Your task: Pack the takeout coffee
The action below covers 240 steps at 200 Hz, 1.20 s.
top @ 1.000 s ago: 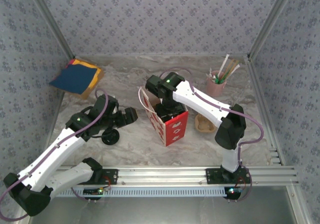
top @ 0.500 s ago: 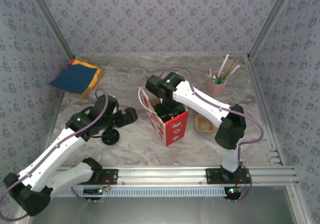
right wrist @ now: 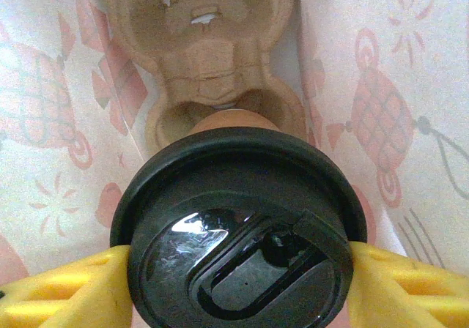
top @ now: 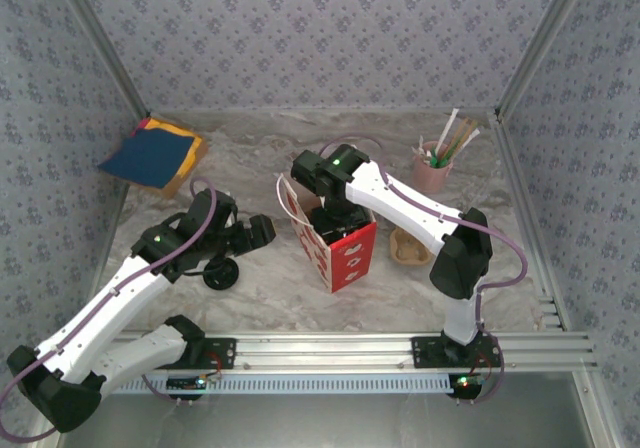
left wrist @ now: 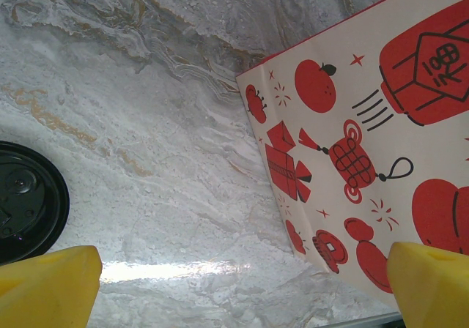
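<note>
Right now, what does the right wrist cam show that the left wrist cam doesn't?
Right wrist: the right gripper clamping the takeout coffee by its black lid, above the pulp carrier. Left wrist: the open left gripper, a loose black lid on the marble table. Both: the red-printed bag, outside from the left, inside from the right.

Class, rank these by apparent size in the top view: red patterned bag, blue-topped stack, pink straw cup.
1-2. Red patterned bag and blue-topped stack: look about alike, so unranked.
3. Pink straw cup: clearly smallest.
</note>
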{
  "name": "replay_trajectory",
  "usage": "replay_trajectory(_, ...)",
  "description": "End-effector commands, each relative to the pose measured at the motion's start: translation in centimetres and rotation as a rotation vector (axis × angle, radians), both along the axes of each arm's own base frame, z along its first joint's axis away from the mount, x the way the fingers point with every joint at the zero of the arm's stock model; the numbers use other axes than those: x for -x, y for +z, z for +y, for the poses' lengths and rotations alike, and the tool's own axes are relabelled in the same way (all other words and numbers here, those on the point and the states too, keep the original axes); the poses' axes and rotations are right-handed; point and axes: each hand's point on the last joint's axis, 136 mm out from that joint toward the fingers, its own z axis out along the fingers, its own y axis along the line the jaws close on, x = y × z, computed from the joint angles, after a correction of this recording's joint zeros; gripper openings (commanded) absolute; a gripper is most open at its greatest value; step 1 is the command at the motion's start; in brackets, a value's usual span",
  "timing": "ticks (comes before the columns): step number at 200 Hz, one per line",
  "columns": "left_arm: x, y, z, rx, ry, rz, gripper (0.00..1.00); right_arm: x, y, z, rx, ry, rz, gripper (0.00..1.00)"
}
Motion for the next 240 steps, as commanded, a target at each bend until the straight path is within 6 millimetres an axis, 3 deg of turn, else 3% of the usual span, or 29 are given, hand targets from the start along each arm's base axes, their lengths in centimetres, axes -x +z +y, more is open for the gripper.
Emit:
replay_trajectory(1, -0.3, 0.7, -0.1, 0.022, 0.007, -0.009, 1.00, 0.1, 0.3, 0.0, 0.005, -0.001, 0.004, 0.68)
replay_trajectory(122, -0.3, 0.7, -0.2, 0.022, 0.008, -0.008, 1.00, 0.0, 0.2, -0.1, 0.003, -0.003, 0.003, 0.68)
replay_trajectory(240, 0.1, 1.0, 0.3, 0.013, 0.019, -0.007, 1.00, -0.3, -2.8, 0.0, 0.010, 0.003, 0.018, 0.68)
